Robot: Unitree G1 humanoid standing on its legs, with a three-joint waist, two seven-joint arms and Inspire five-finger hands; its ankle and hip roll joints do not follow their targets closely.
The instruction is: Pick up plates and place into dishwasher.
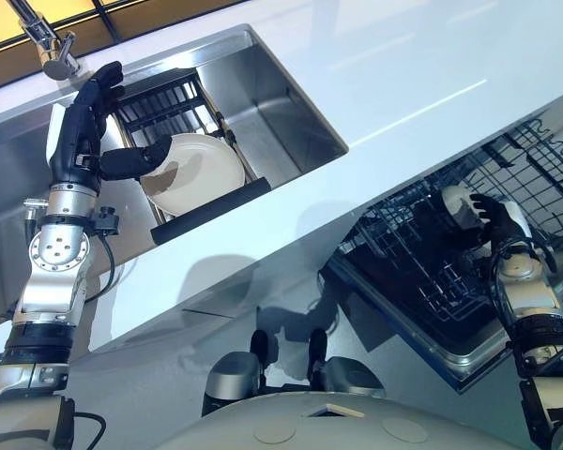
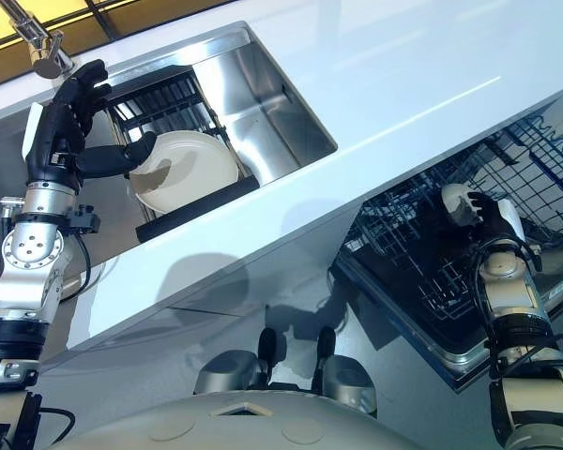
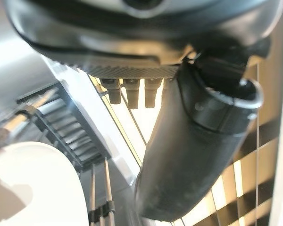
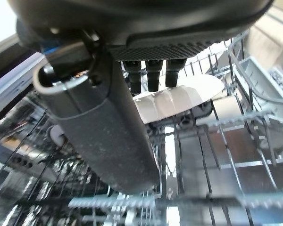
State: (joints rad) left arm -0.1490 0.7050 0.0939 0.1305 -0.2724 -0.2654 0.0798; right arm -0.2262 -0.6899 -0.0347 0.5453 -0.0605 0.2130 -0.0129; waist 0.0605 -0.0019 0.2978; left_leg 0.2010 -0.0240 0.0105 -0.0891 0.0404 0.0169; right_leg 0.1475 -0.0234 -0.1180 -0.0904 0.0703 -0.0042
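A white plate (image 1: 195,171) leans in the black dish rack (image 1: 164,98) inside the steel sink (image 1: 283,105). My left hand (image 1: 81,137) stands at the plate's left edge, open, its fingers straight up and its thumb (image 3: 203,141) reaching across the plate's rim. Low on the right, a second white plate (image 1: 455,203) stands among the wires of the pulled-out dishwasher rack (image 1: 420,274). Just beside it my right hand (image 1: 497,221) is open, its straight fingers (image 4: 153,75) reaching to that plate (image 4: 179,100) and its thumb held apart.
A steel faucet (image 1: 53,47) rises behind the left hand. The white countertop (image 1: 403,84) runs between the sink and the dishwasher. The rack's upright wires and blue-tipped tines (image 1: 554,178) surround the right hand.
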